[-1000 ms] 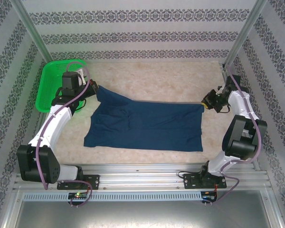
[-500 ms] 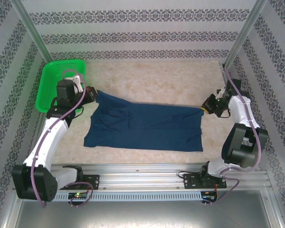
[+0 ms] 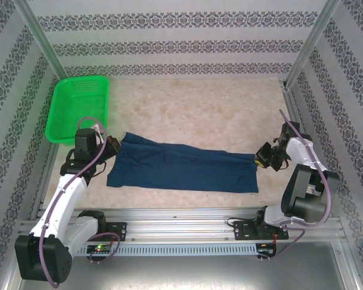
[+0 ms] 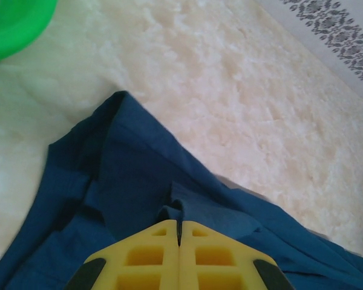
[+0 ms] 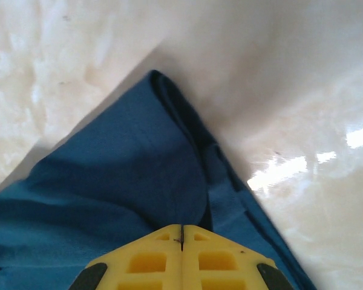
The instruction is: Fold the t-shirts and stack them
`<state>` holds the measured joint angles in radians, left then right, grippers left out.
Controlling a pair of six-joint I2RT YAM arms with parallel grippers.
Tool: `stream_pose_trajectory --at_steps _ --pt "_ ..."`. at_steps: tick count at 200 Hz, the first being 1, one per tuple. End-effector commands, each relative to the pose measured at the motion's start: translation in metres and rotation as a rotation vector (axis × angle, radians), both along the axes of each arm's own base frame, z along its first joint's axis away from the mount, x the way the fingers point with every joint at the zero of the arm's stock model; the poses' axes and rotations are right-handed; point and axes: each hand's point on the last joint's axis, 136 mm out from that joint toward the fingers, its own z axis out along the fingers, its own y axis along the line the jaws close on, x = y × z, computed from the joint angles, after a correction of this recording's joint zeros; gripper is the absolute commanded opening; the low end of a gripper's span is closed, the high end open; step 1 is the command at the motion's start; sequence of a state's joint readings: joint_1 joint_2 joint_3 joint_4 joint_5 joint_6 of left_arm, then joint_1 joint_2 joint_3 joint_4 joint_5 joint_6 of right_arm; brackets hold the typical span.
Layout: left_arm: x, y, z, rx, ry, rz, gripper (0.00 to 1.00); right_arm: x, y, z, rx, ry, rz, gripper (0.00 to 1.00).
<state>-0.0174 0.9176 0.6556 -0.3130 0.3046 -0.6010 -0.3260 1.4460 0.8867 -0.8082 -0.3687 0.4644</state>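
One dark navy blue soft cloth t-shirt (image 3: pixel 181 169) flat on pale bench (image 3: pixel 193 103), left jaws closed on its left corner, right jaws closed on right corner

Navy t-shirt (image 3: pixel 181 172) lies stretched out, seemingly folded lengthwise.

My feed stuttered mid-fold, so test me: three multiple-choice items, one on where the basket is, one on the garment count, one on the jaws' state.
1. The green basket sits: A) near right corner, B) far left of the table, C) beside the right arm.
2. Garments on the table: A) one, B) two, C) three.
3. Both arms' jaws are: A) wide open, B) shut on the basket, C) shut on the t-shirt.
1 B: the top view has it at the far left.
2 A: a single navy t-shirt lies there.
3 C: each wrist view shows yellow fingers closed on navy cloth.
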Motion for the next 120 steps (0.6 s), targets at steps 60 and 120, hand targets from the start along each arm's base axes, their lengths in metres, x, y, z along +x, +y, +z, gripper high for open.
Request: stream_pose_trajectory --at_steps 60,120 --pt "-0.025 0.016 -0.038 -0.005 0.102 0.106 0.00 -0.015 -0.011 -0.025 -0.057 0.050 -0.039 0.01" --pt "-0.052 0.020 -0.063 -0.013 0.164 0.149 0.00 -0.024 -0.013 -0.037 -0.072 0.088 -0.052 0.20"
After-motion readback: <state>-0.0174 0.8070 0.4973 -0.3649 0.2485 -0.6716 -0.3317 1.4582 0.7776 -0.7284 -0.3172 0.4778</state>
